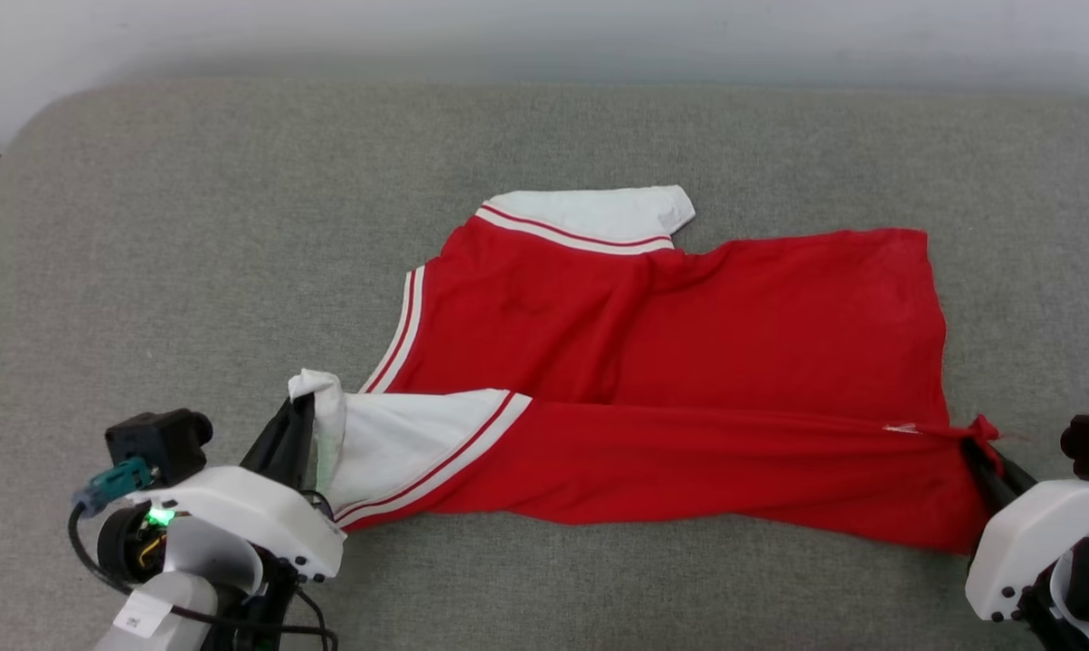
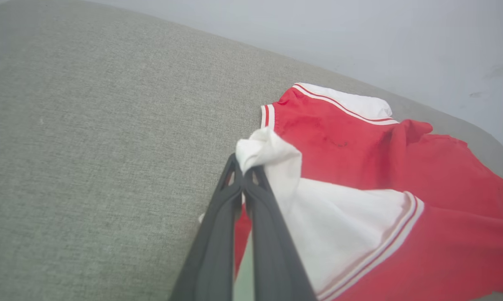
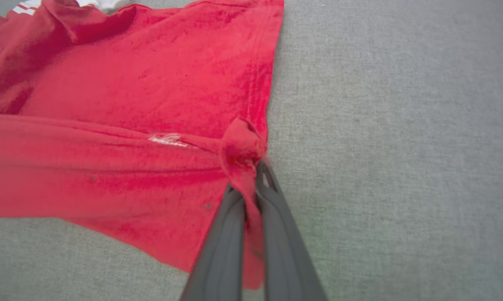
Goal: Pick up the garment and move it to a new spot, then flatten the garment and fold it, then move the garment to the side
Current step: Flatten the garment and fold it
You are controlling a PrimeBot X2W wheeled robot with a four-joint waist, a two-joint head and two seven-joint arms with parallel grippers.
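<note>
The garment (image 1: 689, 344) is a red T-shirt with white striped sleeves, lying sideways on the grey cushion, its near long edge lifted and stretched between my two grippers. My left gripper (image 1: 302, 409) is shut on the bunched white sleeve (image 2: 268, 154) at the lower left. My right gripper (image 1: 977, 443) is shut on a pinch of the red hem corner (image 3: 243, 146) at the lower right. The far sleeve (image 1: 599, 217) lies flat towards the back. No letters or numbers show on the side facing up.
The grey fabric surface (image 1: 192, 253) spreads wide to the left of and behind the shirt. A pale wall (image 1: 544, 36) runs along its far edge. The surface's rounded corner (image 1: 29, 136) is at the far left.
</note>
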